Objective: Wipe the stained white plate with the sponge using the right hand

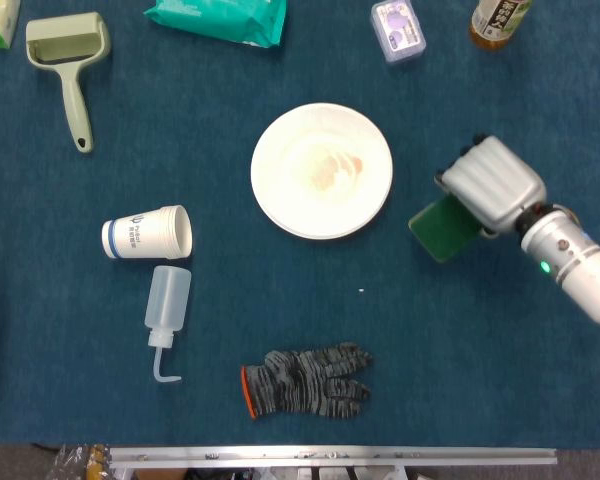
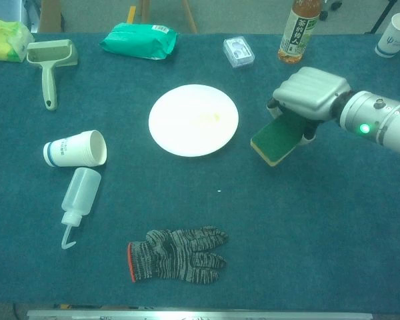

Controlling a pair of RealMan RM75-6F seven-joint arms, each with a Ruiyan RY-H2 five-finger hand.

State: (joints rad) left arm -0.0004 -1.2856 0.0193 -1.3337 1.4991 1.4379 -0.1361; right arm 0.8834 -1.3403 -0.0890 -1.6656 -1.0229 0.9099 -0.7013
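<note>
surface: table (image 1: 480, 380) under dark blue cloth; chest view shows bare floor and furniture legs behind the far edge.
plate: round white plate (image 1: 321, 170), centre of frame, flat on the cloth. Nothing touching it.
stain: pale tan smear (image 1: 330, 172) visible in the plate's middle in the head view; faint yellowish mark in the chest view.
right hand: white robot hand (image 1: 490, 186), right of frame, grasping a green sponge with yellow backing (image 2: 278, 140). Sponge hangs below the fingers, tilted, right of the plate and apart from it; looks just off the cloth, can't confirm.
left hand: not visible in either view.
progress: plate not clean as it lies, residue remaining. Sponge is off the plate, so either another pass is due or the wipe is being wrapped up – can't tell which.
left to do: can't tell – either another pass over the plate centre, or only putting the sponge down.
clutter: paper cup (image 1: 148, 233), squeeze bottle (image 1: 166, 309), knit glove (image 1: 305, 381) lower left; all well clear of the plate.
</note>
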